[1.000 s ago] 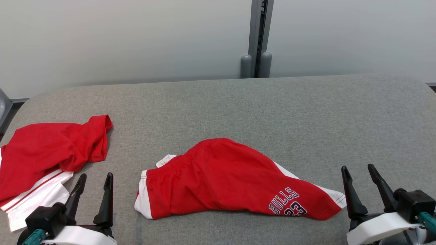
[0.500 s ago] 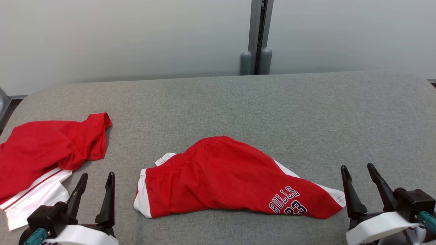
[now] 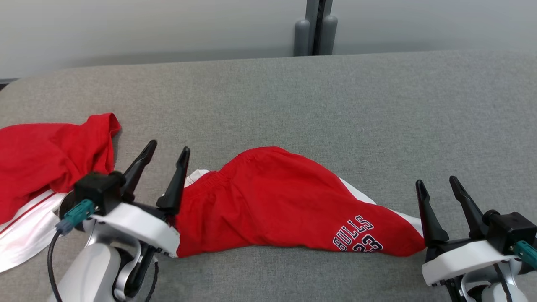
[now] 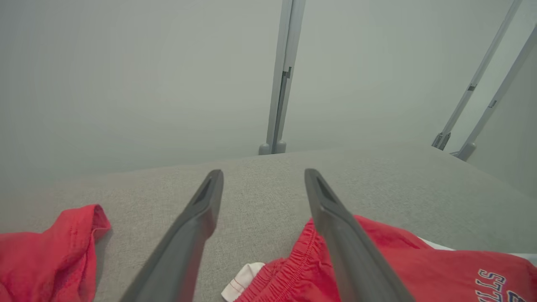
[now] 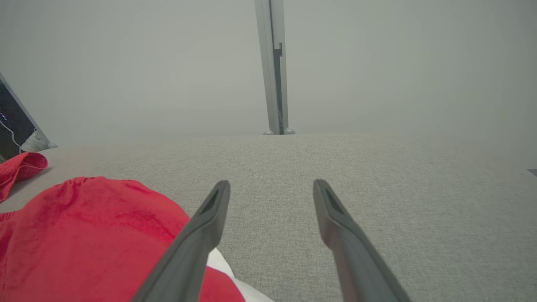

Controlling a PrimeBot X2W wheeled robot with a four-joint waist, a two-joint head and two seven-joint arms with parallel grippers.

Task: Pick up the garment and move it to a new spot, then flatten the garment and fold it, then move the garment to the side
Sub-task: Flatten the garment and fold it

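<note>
Red basketball shorts [image 3: 285, 201] lettered "BULLS 23" lie rumpled across the near middle of a grey fabric-covered desk [image 3: 335, 105]. The elastic waistband [image 4: 293, 260] is at the left end, and a white-striped leg tapers to a point at the right. The lettering sits near the right end and reads upright but tilted in the head view.

The left gripper [image 3: 168, 149] hangs over the waistband end, its two dark fingers [image 3: 174, 184] spread wide and holding nothing. In the left wrist view, the finger on that view's right crosses above the gathered elastic while the other lies over bare grey cloth. Neither touches the fabric.

The right gripper [image 3: 436, 181] sits at the near right, just beside the tip of the leg, its fingers likewise wide apart and empty. In the right wrist view, the finger on that view's left passes over the white stripe at the shorts' edge, and the other passes over bare desk.

A second red garment [image 3: 46, 155] with white panels lies heaped at the left edge of the desk, near the left gripper and apart from the shorts. Beyond the far edge stands a pale wall [image 3: 168, 29] split by a grey upright post [image 3: 314, 25].
</note>
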